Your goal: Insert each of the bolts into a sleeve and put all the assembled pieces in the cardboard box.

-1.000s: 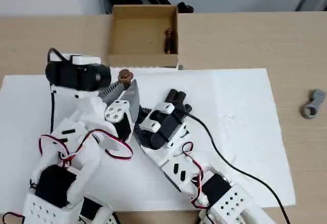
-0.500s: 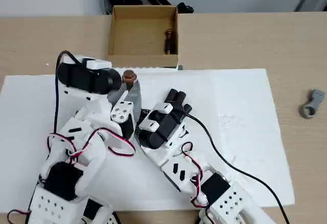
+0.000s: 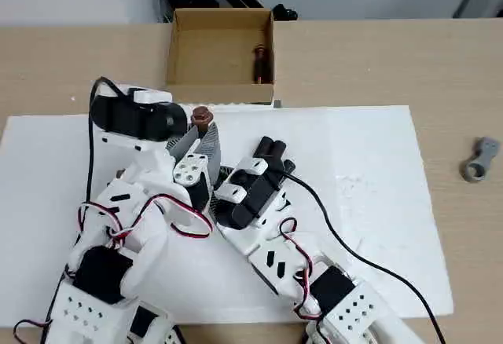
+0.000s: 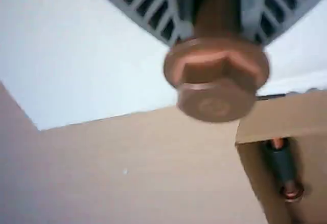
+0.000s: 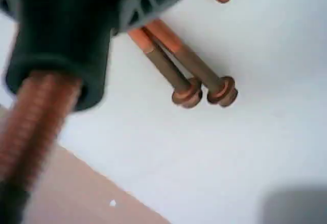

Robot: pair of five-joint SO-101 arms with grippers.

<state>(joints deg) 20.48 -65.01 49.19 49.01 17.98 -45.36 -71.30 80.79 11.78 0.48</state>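
A copper bolt point(image 4: 217, 78) is clamped just behind its head by the fingers of the left gripper point(image 4: 217, 4), and it is held over the white foam sheet point(image 3: 354, 163) just in front of the cardboard box point(image 3: 189, 53), in which one assembled piece point(image 3: 258, 61) is already laid against a side wall. A black sleeve point(image 5: 56, 50) is gripped by the right gripper point(image 5: 97, 19), and a threaded shaft point(image 5: 30, 127) is seen protruding from it. Three loose bolts point(image 5: 194, 75) are left on the foam, two of them side by side.
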